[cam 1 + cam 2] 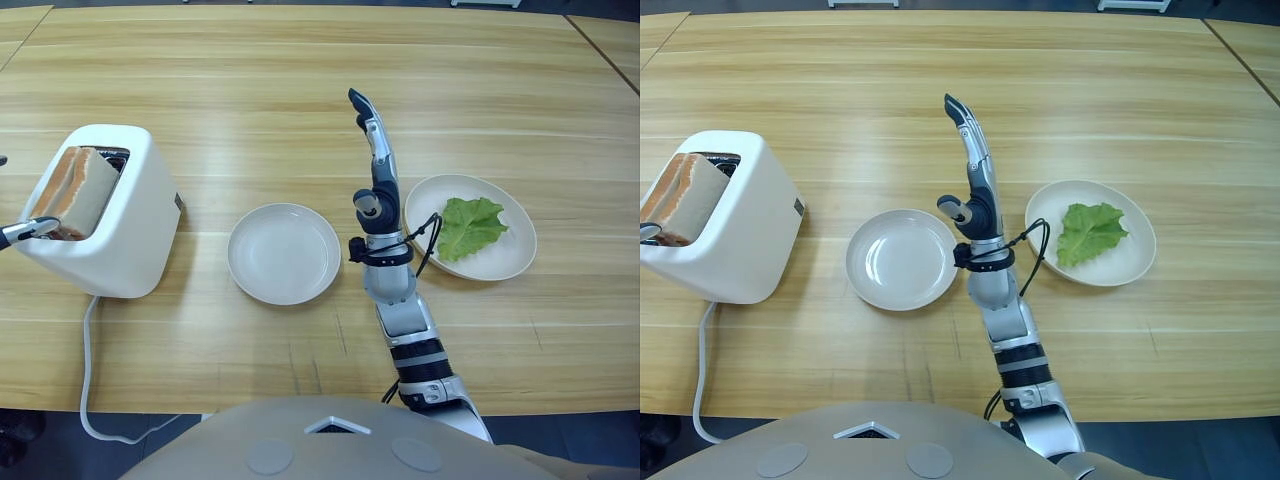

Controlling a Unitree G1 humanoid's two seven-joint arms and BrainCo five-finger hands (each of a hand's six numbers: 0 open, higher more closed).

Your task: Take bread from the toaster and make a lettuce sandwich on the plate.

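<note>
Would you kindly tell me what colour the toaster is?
The toaster is white; it shows best in the left eye view.

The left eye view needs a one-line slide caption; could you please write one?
Open right hand raised between an empty plate and a second plate holding lettuce; bread sits in the toaster.

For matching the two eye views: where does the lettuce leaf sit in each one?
Left eye view: lettuce leaf right of centre, lying on the right-hand plate.
Right eye view: lettuce leaf on that same plate, slightly nearer the picture's centre.
Shared landmark: the right hand, stretched out between the empty plate and the lettuce's plate.
</note>
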